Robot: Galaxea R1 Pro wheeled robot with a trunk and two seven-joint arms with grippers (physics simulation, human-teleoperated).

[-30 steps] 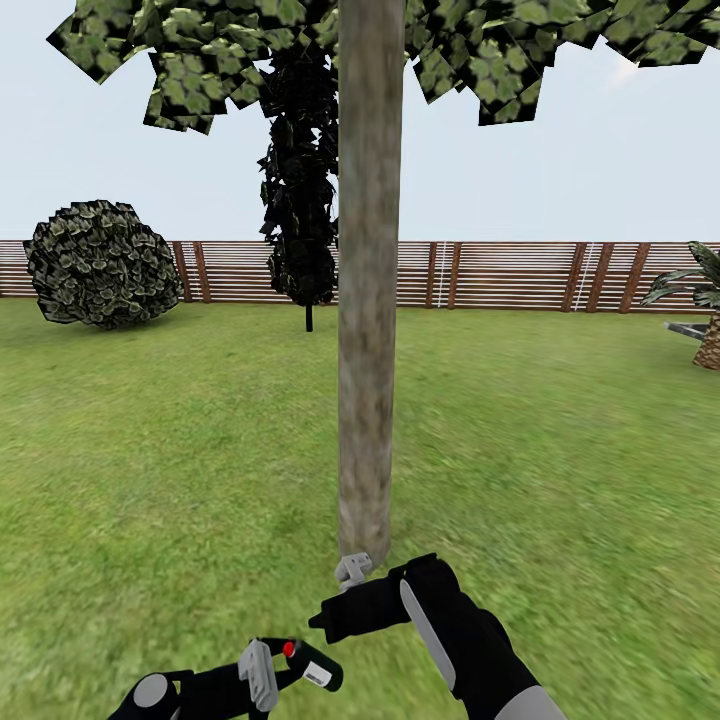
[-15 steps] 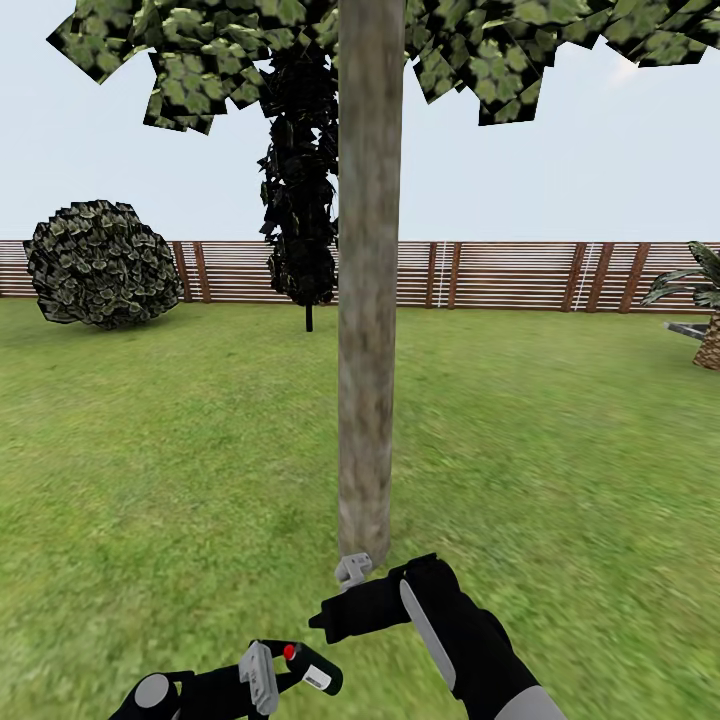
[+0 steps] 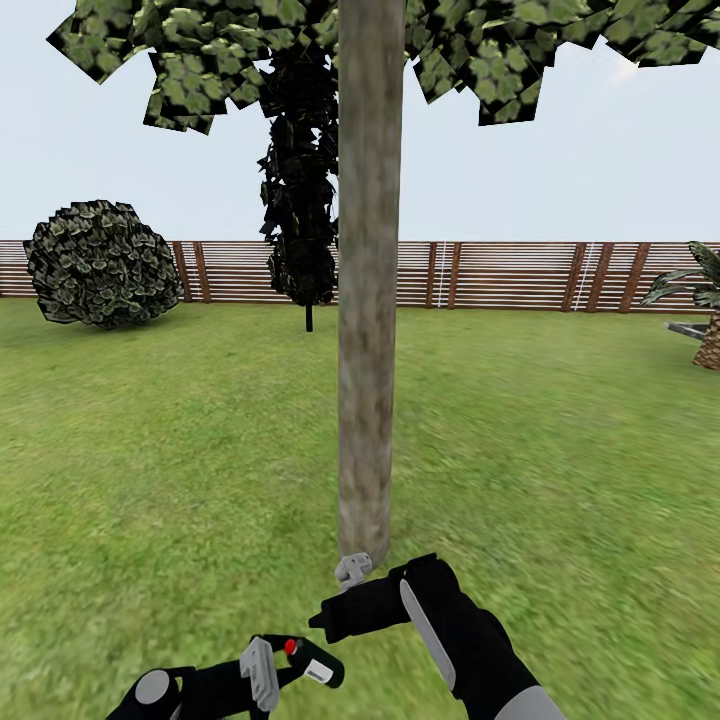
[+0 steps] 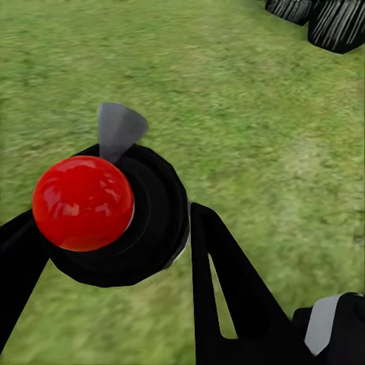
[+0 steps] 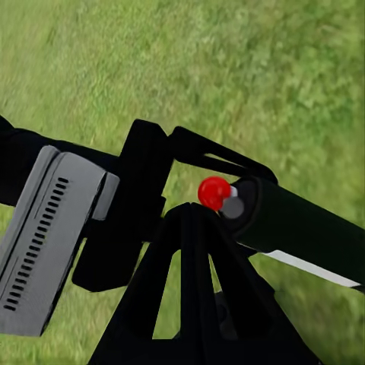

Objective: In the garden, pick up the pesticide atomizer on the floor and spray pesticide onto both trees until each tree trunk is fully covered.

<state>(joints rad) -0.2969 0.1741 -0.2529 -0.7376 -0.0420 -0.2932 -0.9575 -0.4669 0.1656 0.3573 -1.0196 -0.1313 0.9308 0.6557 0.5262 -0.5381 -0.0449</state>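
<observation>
Wide green lawn (image 3: 560, 450) all round, brown slatted fence (image 3: 500, 273) along the back, and dead ahead stands the tree (image 3: 330, 40), its grey-brown tree trunk (image 3: 369, 300) rising straight up into the flat green canopy. A round bush (image 3: 100, 262) sits off by the fence, a dark narrow tree (image 3: 300, 200) behind the trunk, a palm-like plant (image 3: 700, 300) at the far side.

Down low now. The right gripper (image 3: 352, 570) is just in front of the trunk's foot; whether its fingers are spread or closed, I can't tell from here. The left gripper (image 3: 285, 668) has the pesticide atomizer (image 3: 312, 664), a black cylinder with a red knob (image 4: 82, 203) at its top. In the left wrist view the black fingers (image 4: 220, 281) sit either side of the bottle, pressed close on it. In the right wrist view the atomizer lies just beyond that arm's own black fingers (image 5: 186, 274), over grass, near the left arm's grey-panelled wrist (image 5: 49, 236).
</observation>
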